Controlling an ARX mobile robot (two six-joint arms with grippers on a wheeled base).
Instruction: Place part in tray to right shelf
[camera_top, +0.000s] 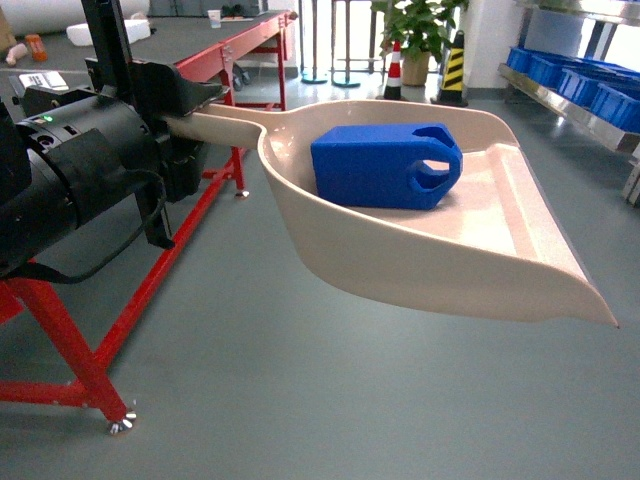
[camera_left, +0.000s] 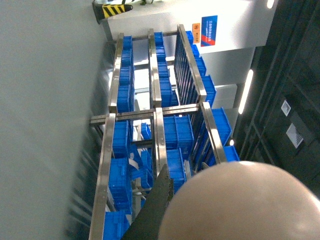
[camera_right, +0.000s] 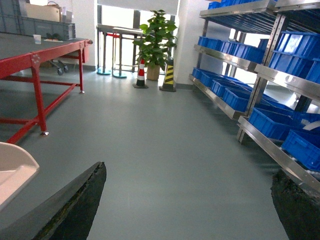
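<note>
A blue part (camera_top: 385, 165) is carried in a beige tray (camera_top: 400, 245) at centre frame, its handle clamped by the left hand (camera_top: 185, 110). The right hand (camera_right: 185, 200) is held apart.

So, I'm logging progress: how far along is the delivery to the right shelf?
Done: the blue part lies in the beige tray. In hand: the left hand holds the tray's handle, carrying it above the floor. Left: reaching the right shelf, off to the right; nothing delivered there yet.
</note>
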